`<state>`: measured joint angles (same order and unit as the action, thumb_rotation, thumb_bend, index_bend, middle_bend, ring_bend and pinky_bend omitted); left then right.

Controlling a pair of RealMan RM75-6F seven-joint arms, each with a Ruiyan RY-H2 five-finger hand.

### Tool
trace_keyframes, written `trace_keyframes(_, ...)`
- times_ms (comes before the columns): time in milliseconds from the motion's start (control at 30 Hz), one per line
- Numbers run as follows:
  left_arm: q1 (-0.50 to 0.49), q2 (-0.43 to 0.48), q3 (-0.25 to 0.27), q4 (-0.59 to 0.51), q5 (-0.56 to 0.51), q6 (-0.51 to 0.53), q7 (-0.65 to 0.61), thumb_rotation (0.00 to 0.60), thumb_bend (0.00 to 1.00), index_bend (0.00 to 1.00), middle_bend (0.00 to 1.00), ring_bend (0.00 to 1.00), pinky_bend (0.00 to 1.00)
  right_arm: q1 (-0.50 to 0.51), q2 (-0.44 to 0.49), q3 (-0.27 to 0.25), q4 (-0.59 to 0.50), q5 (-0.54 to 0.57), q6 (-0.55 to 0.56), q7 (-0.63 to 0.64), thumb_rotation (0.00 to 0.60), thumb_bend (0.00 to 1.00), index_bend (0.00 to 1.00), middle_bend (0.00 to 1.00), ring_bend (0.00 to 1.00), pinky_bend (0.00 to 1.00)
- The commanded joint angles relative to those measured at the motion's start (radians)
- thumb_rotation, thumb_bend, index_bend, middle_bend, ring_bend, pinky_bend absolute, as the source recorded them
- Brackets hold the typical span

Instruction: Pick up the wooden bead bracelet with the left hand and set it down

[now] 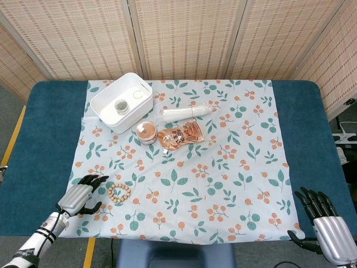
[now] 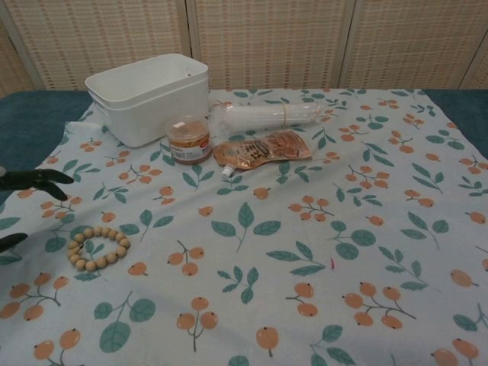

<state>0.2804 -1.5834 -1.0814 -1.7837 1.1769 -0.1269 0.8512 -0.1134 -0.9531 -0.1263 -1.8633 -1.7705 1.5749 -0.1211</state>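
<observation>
1 bracelet (image 1: 119, 192), 1 bin (image 1: 121, 102), 1 jar (image 1: 146, 133), 1 pouch (image 1: 181, 134), 2 robot hands (image 1: 82, 192).
</observation>
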Motion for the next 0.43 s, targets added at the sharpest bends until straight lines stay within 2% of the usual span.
trace_keyframes(33, 0.176, -0.065, -0.18, -0.128, -0.023, -0.062, 0.111, 0.581, 0.45, 0.0, 0.07, 0.0, 0.06, -0.005, -0.001, 0.004, 0.001, 0.005, 0.009, -0.005, 0.442, 0.19, 0.0, 0.0, 0.0, 0.0)
trace_keyframes(133, 0.32, -0.113, -0.336, -0.164, -0.123, -0.231, 0.256, 0.579, 0.45, 0.0, 0.02, 0.0, 0.05, -0.014, -0.009, 0.021, -0.001, 0.043, 0.019, -0.036, 0.443, 0.19, 0.0, 0.0, 0.0, 0.0)
trace_keyframes(167, 0.373, -0.146, -0.4, -0.159, -0.175, -0.307, 0.349, 0.58, 0.45, 0.0, 0.01, 0.0, 0.05, -0.017, -0.013, 0.029, -0.005, 0.063, 0.02, -0.054, 0.443, 0.19, 0.0, 0.0, 0.0, 0.0)
trace_keyframes(233, 0.438, -0.21, -0.485, -0.124, -0.268, -0.428, 0.5, 0.586, 0.45, 0.0, 0.0, 0.0, 0.05, -0.02, -0.02, 0.04, -0.01, 0.088, 0.021, -0.082, 0.441, 0.19, 0.0, 0.0, 0.0, 0.0)
trace_keyframes(300, 0.492, -0.282, -0.548, -0.05, -0.383, -0.565, 0.65, 0.592, 0.45, 0.0, 0.0, 0.0, 0.05, -0.023, -0.026, 0.045, -0.016, 0.1, 0.023, -0.102, 0.441, 0.19, 0.0, 0.0, 0.0, 0.0)
trace_keyframes(433, 0.516, -0.354, -0.591, 0.077, -0.519, -0.75, 0.836, 0.593, 0.45, 0.0, 0.0, 0.0, 0.05, -0.024, -0.025, 0.045, -0.02, 0.099, 0.024, -0.105, 0.44, 0.19, 0.0, 0.0, 0.0, 0.0)
